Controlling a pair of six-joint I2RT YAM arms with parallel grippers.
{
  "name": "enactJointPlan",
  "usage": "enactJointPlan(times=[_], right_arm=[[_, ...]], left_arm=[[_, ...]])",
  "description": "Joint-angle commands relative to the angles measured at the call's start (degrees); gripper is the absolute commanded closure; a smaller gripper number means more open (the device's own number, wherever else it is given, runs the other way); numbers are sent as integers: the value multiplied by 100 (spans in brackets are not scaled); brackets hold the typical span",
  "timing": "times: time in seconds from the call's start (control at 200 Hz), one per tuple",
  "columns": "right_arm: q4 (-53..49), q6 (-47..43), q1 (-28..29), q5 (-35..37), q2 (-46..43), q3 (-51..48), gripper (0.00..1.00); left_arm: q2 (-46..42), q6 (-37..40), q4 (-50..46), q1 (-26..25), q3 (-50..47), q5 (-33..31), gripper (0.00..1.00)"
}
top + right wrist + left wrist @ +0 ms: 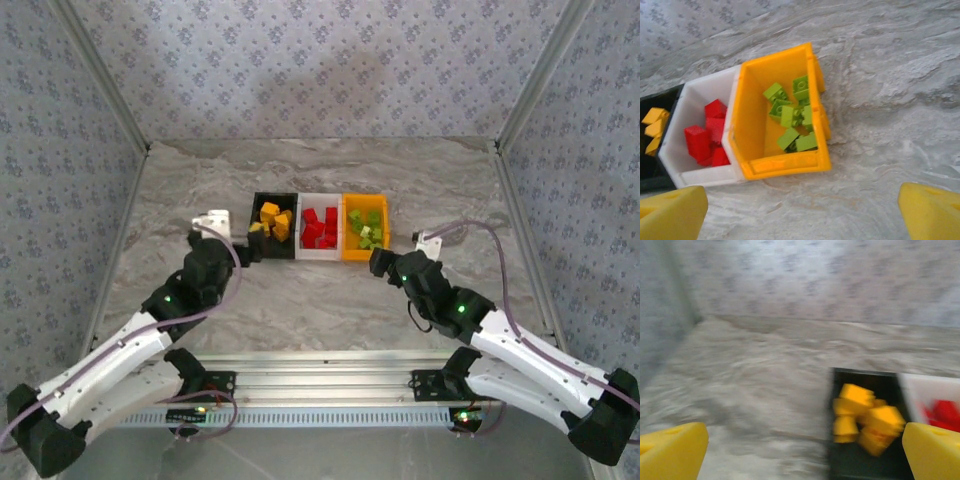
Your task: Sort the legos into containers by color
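Three bins are set touching in a row on the marbled table (300, 300): the black bin (262, 198) at the left, the white bin (320, 199) in the middle and the orange-yellow bin (365, 256) at the right. The orange-yellow bricks (272, 218) are heaped in the black bin, the red bricks (319, 228) are kept in the white bin, and the lime green bricks (366, 228) are gathered in the orange-yellow bin.

The left jaws are spread wide, with nothing held between them. They are placed at the black bin's near-left corner, and their yellow fingertips (670, 452) are seen at the lower corners of the left wrist view. That view is blurred, so the heap there seems, at best, to be piled two deep.

The right jaws are likewise opened wide and empty. They are held near the orange-yellow bin's near-right corner, apart from it, above bare table.
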Motion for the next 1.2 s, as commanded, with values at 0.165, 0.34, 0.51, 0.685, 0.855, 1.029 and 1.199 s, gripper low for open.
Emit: enactJointPlan(times=[0.165,0.34,0.51,0.685,0.855,1.029,1.199], right_arm=[[280,-521,-562,271,-72,-367,0],[640,-716,-780,212,-195,-750,0],[1131,-717,-920,135,-562,-1251,0],[1328,-973,-1085,-9,-831,-1499,0],[1390,-1066,-1197,-68,-830,-1488,0],[1516,-1342,-1335,2,-777,-1570,0],[1814,-1712,-1490,63,-777,-1632,0]], left_arm=[[1277,69,879,2333,-693,-237,0],[2178,903,2385,2588,-908,532,0],[3137,1863,3592,2776,-732,1350,0],[3654,1587,3672,3043,-692,1830,0],[3773,1404,3536,2967,-462,2287,1],[4183,1481,4807,3059,-892,2374,1],[4503,1262,5526,3458,-1133,3148,1]])
